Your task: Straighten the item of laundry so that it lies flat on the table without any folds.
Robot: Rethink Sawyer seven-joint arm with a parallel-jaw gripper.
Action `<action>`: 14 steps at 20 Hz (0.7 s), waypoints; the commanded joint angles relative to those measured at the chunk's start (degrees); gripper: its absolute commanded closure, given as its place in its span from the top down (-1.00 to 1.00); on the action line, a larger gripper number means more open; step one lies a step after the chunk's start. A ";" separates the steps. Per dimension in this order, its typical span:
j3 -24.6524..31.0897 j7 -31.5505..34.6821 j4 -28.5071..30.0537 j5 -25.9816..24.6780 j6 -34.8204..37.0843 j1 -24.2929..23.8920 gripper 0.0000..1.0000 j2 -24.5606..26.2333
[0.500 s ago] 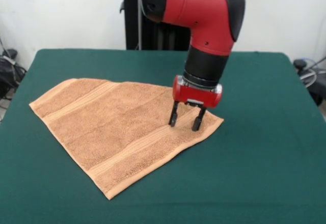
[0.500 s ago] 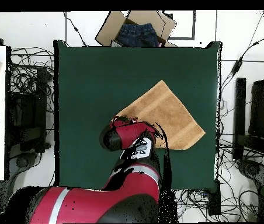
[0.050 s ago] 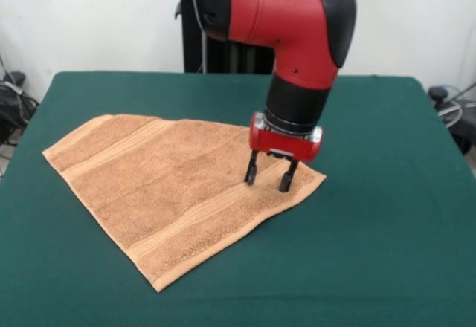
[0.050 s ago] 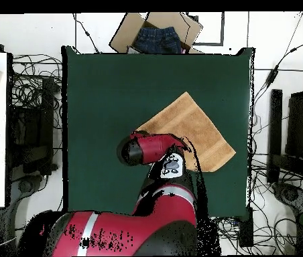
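The orange-tan towel lies spread on the green table; the gripper, fingers apart, stands at its three-o'clock corner.

I count one towel on one green table, with two woven stripe bands running across the towel. I have one gripper with two fingers. One cardboard box sits beyond the table's edge.
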 commanded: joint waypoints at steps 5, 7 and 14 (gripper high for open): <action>16.58 -9.98 -12.02 0.86 17.79 -6.72 1.00 5.60; 18.78 -11.60 -14.06 0.18 19.34 -7.58 1.00 6.41; 21.60 -12.52 -19.71 -2.98 21.33 -8.13 1.00 8.68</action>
